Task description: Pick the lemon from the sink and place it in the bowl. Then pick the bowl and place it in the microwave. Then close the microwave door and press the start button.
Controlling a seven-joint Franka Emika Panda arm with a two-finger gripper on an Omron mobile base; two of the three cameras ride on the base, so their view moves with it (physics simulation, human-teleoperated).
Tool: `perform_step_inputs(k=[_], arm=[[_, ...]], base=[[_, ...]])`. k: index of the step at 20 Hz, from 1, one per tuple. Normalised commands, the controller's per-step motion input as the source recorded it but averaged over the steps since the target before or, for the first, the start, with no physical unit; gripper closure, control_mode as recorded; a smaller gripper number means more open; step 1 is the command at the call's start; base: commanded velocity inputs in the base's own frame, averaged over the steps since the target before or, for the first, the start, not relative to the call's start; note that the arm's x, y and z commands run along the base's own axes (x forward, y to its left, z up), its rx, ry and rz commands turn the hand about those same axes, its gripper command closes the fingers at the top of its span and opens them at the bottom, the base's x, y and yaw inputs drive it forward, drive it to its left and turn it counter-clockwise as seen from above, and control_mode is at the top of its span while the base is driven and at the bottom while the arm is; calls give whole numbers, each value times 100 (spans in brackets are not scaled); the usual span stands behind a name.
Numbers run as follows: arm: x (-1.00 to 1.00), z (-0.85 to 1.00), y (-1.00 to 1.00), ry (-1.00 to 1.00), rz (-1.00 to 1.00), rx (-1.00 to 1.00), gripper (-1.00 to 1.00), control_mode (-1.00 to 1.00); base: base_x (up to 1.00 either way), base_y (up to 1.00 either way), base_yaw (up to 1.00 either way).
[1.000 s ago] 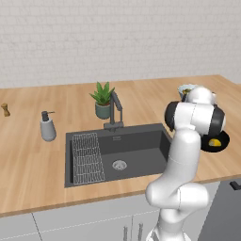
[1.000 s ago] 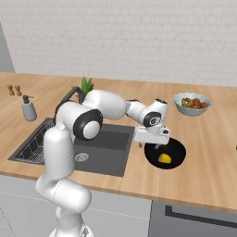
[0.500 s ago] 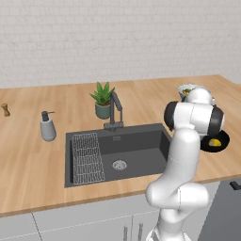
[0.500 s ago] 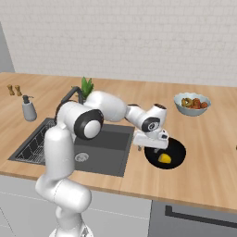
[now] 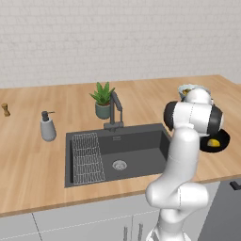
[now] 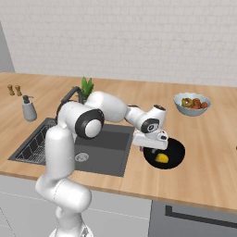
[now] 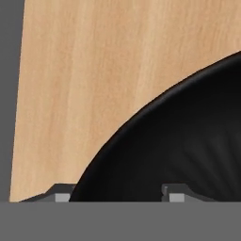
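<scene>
Wooden counter (image 6: 208, 152) below a white brick wall (image 6: 139, 41). Black bowl (image 6: 176, 155), right of the sink (image 6: 111, 152), contains the yellow lemon (image 6: 162, 158). Gripper (image 7: 115, 195) jaws straddle the bowl rim; grip cannot be determined.

Domestic kitchen, rendered: wooden worktop (image 5: 141, 96) along a white brick wall (image 5: 117, 37), with pale cabinet fronts (image 5: 70, 223) under its front edge. Fittings: dark grey sink (image 5: 136, 150) with ribbed wire rack (image 5: 87, 157) and angular faucet (image 5: 115, 110). Accessories: soap dispenser (image 5: 47, 127), potted plant (image 5: 102, 100), fruit bowl (image 6: 192, 103) near the worktop's right end.
</scene>
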Motion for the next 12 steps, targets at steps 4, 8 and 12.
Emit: perform_step_inputs(k=[4,8,12], arm=[[-2,0,0,-3,0,0,100,-100],[-8,2,0,-9,0,0,100,-100],[-20,35,0,-15,0,0,100,-100]], base=[[0,0,0],[0,0,0],[0,0,0]])
